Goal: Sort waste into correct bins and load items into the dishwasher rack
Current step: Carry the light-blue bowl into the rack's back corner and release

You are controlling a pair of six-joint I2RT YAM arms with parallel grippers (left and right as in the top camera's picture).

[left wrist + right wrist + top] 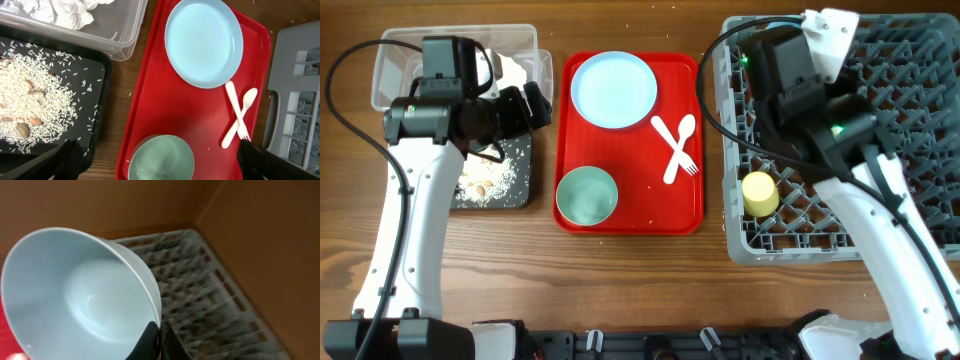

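Pale blue bowl [80,295] pinched at rim by right gripper [159,340] over dishwasher rack [200,295]; thin tilted hold may slip; left gripper [157,152] spread

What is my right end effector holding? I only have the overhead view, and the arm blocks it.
Observer: A blue bowl, its rim pinched in the right end effector.
Operator: Any food inside it?
Observer: No, the inside looks clean.
Operator: Is the left end effector free?
Observer: Yes, its fingers are wide apart with nothing between them, beside the red tray.
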